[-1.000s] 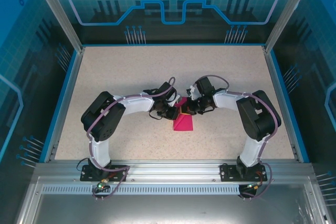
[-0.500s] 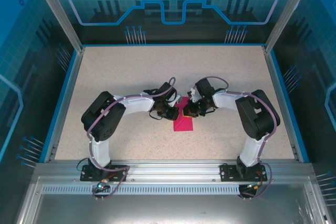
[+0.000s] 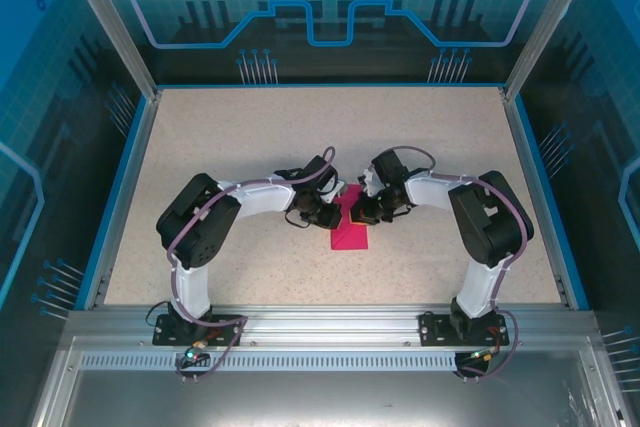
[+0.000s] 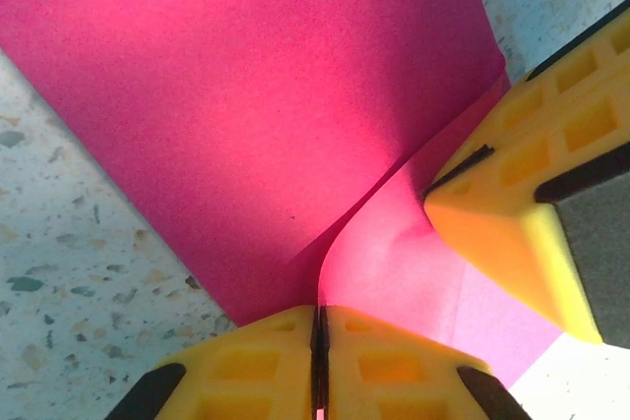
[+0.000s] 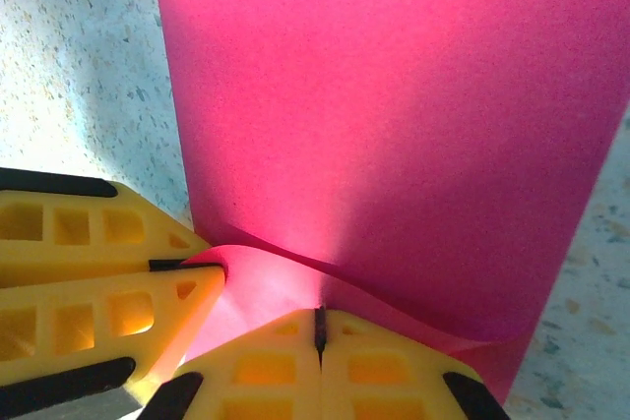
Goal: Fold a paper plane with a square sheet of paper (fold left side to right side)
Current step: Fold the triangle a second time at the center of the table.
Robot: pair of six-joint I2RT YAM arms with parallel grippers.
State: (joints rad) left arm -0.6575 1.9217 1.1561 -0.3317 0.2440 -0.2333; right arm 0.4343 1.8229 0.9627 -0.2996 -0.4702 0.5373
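The thin magenta-pink square sheet of paper [image 3: 350, 234] lies in the middle of the speckled beige counter [image 3: 220, 147], between the two arms. From above it looks narrower than a square. In the wrist views a second, paler layer shows under the top one, so I judge that the left side is already laid over the right side. The left hand [image 4: 320, 320] is clenched on a raised edge of the sheet. The right hand [image 5: 319, 320] is clenched too, with a curled edge of the paper going in between its fingers. The two hands are just beside each other about halfway along the sheet. The top layer bulges there, so the crease seems not yet pressed flat. This pressing and all later folds of the plane are left to do.
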